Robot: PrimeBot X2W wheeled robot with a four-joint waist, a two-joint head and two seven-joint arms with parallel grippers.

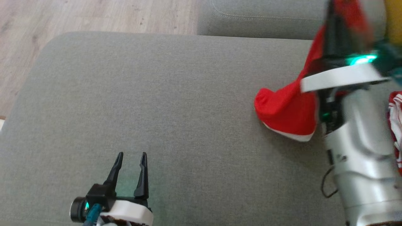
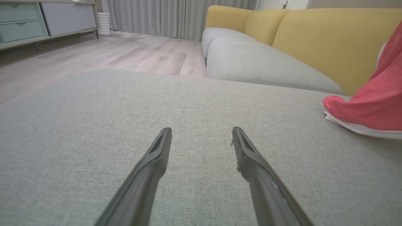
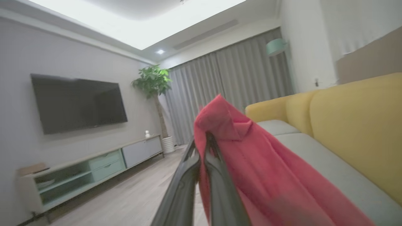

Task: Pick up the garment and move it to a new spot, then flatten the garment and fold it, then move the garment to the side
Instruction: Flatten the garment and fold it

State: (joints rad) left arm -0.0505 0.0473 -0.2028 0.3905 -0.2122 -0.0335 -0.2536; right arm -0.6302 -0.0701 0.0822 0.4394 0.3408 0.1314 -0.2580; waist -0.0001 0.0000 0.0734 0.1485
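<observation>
The garment [image 1: 289, 106] is red with a white hem and hangs from my right gripper [image 3: 201, 139], which is shut on a fold of it and raised above the grey sofa cushion [image 1: 176, 94]. Its lower end still rests on the cushion at the right, seen in the left wrist view as a red heap [image 2: 367, 110]. In the right wrist view the cloth [image 3: 251, 157] drapes over the closed fingers. My left gripper [image 1: 132, 157] stands open low over the cushion's front left, well apart from the garment, nothing between its fingers [image 2: 157, 157].
A second red and white cloth [image 1: 396, 125] lies at the right edge behind my right forearm [image 1: 361, 150]. A yellow backrest [image 2: 329, 40] runs along the sofa's far side. Wooden floor [image 1: 62, 15] lies beyond the cushion's left edge, with a TV cabinet [image 3: 94, 172] across the room.
</observation>
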